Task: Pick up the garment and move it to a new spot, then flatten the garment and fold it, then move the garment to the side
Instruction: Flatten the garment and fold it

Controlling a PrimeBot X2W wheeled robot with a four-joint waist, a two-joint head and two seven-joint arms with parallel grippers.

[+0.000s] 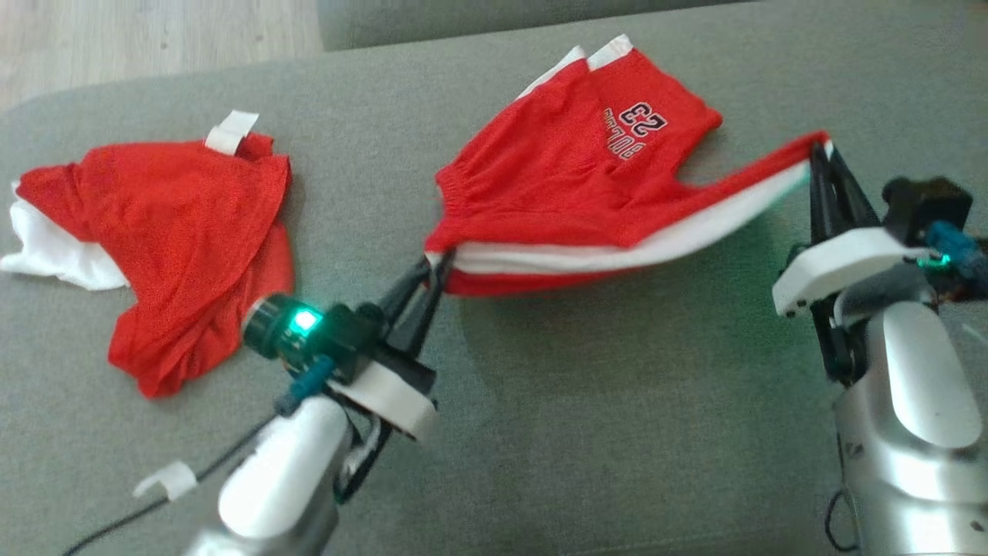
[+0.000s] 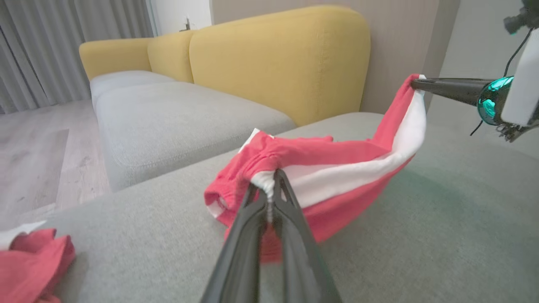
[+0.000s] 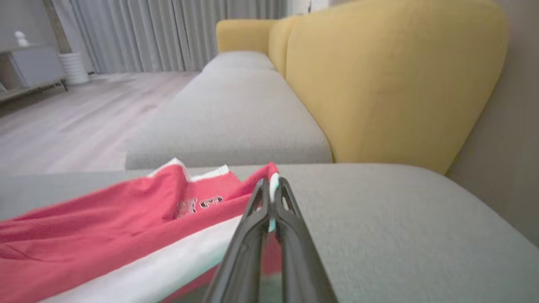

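The garment (image 1: 563, 177) is a pair of red shorts with white side stripes and "23" printed on one leg, lying on the grey cushion (image 1: 587, 401). My left gripper (image 1: 440, 261) is shut on the white-striped waistband corner, seen up close as the garment (image 2: 337, 168) pinched by the left gripper (image 2: 271, 179). My right gripper (image 1: 820, 148) is shut on the far hem corner and lifts it, so the near edge hangs stretched between both grippers. In the right wrist view the right gripper (image 3: 273, 185) pinches the garment (image 3: 126, 219). That same right gripper (image 2: 414, 83) holds the raised corner.
A second red and white garment (image 1: 177, 232) lies crumpled at the left of the cushion. A white tag (image 1: 166, 479) and a dark cable (image 1: 154, 506) lie near my left arm. A yellow-backed sofa (image 2: 278, 59) stands beyond the cushion, with wooden floor (image 3: 76, 118) beside it.
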